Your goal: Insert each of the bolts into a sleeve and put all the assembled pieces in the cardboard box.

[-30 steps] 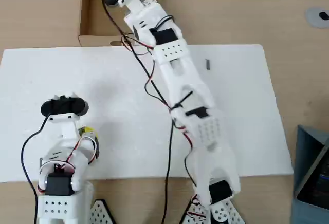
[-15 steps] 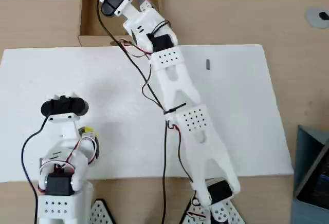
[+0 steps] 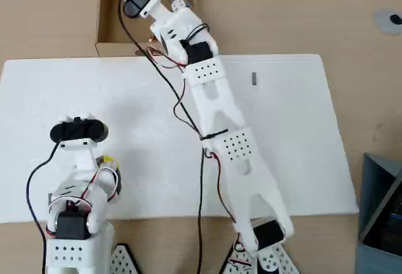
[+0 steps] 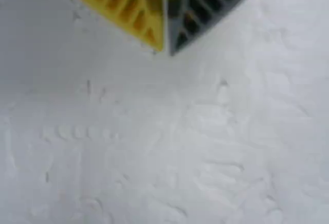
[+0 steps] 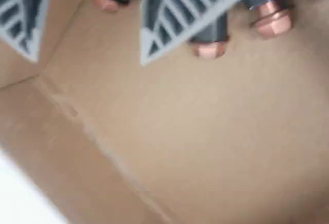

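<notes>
Release of a finished piece is judged to be the step in hand. Inside the cardboard box (image 3: 114, 26), just above its floor and near one inner corner, the right gripper (image 5: 87, 49) is seen with its ribbed fingers (image 5: 185, 13) spread wide and nothing clamped between them. Three assembled pieces (image 5: 211, 39), dark sleeves with copper bolt heads, lie on the box floor. One is seen in the gap between the spread fingers, one is partly hidden behind a finger, and one lies just beyond that. Whether a finger touches the piece behind it cannot be told.

The right arm (image 3: 232, 148) is stretched in from outside the box, across the wall nearest the white board (image 3: 295, 161). The left gripper (image 4: 165, 43) is held well away from the box, over the board, its yellow and dark fingers pressed together at the tips with nothing between them. One small dark part (image 3: 254, 78) lies on the board, outside the box and some way from the wall the arm crosses. It is too small to tell whether it is a bolt or a sleeve, and it is judged not yet boxed.

For a clean finish, the fingers should be kept apart and the wrist raised straight up from the box floor before anything is drawn back over the wall. A sideways pull would likely drag or roll the round sleeves. Clearance from the wall and from the corner should be checked, and the lift taken slowly.
</notes>
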`<state>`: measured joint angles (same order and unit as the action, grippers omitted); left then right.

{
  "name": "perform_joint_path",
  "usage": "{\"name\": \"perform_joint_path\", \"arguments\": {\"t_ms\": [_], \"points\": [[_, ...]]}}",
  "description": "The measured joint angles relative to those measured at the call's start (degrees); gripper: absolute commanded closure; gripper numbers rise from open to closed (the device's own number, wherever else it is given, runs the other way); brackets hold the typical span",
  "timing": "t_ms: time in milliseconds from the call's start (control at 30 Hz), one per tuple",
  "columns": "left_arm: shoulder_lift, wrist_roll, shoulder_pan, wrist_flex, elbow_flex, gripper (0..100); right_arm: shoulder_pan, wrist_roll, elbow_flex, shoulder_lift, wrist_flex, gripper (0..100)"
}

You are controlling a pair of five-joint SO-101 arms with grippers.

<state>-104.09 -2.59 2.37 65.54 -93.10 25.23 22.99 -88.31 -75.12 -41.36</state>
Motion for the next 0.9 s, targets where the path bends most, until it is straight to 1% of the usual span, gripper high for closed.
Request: {"name": "perform_joint_path", "arguments": {"t_ms": [33, 133, 300, 467, 733, 900], "points": [[0.00, 0.00, 0.00, 0.00, 0.00, 100, 0.00, 0.00, -1.41, 0.00, -1.23, 98.1], [0.00, 0.00, 0.00, 0.00, 0.00, 100, 0.00, 0.00, -4.13, 0.09, -5.36, 98.9], [0.00, 0.00, 0.00, 0.00, 0.00, 100, -1.23, -1.23, -4.48, 2.90, -12.40, 98.9], [0.00, 0.00, 0.00, 0.00, 0.00, 100, -1.32, -3.43, -4.48, 12.40, -21.98, 98.9], [0.00, 0.00, 0.00, 0.00, 0.00, 100, -1.32, -9.32, -4.57, 29.19, -41.76, 98.9], [0.00, 0.00, 0.00, 0.00, 0.00, 100, -2.90, -12.66, -4.66, 38.68, -53.19, 98.9]]}}
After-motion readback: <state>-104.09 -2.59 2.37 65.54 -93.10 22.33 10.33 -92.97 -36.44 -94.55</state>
